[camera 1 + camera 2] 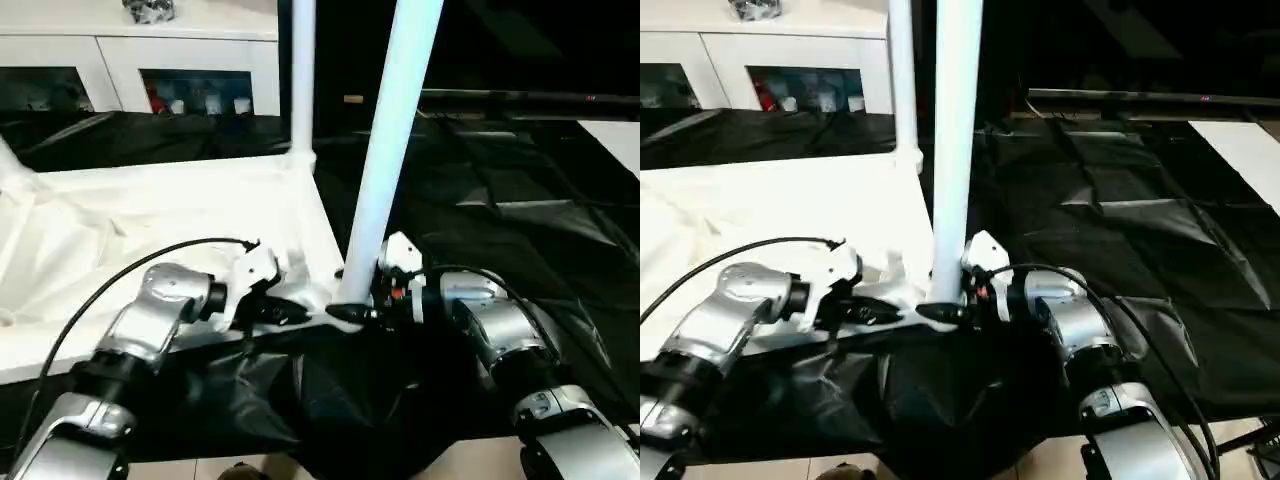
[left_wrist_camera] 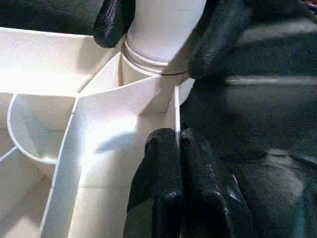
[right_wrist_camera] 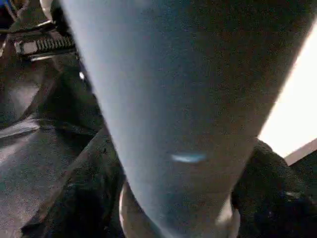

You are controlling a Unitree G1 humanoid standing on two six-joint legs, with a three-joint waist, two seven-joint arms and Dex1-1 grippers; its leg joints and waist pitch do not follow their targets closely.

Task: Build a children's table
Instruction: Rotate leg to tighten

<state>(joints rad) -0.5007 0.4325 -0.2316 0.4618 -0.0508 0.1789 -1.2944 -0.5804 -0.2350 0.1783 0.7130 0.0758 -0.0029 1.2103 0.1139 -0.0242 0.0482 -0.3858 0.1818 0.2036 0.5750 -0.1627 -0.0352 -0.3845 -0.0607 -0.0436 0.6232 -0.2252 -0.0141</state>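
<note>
The children's table top [image 1: 150,220] lies upside down on black cloth, ribs up. One white leg [image 1: 302,80] stands upright in the far right corner. A second leg [image 1: 395,130] rises, slightly tilted, from the near right corner socket [image 2: 148,64]. My right gripper [image 1: 350,312] is shut on this leg at its base, a black finger [image 2: 114,20] on either side of it. My left gripper [image 1: 298,312] comes in from the left, and its fingers [image 2: 163,163] pinch the top's thin rim just beside that socket.
A white cabinet [image 1: 180,60] with glass doors stands behind the table top. Black cloth [image 1: 500,200] covers the floor to the right, with a white sheet [image 1: 615,140] at its far right edge. Pale floor [image 1: 200,470] shows below my arms.
</note>
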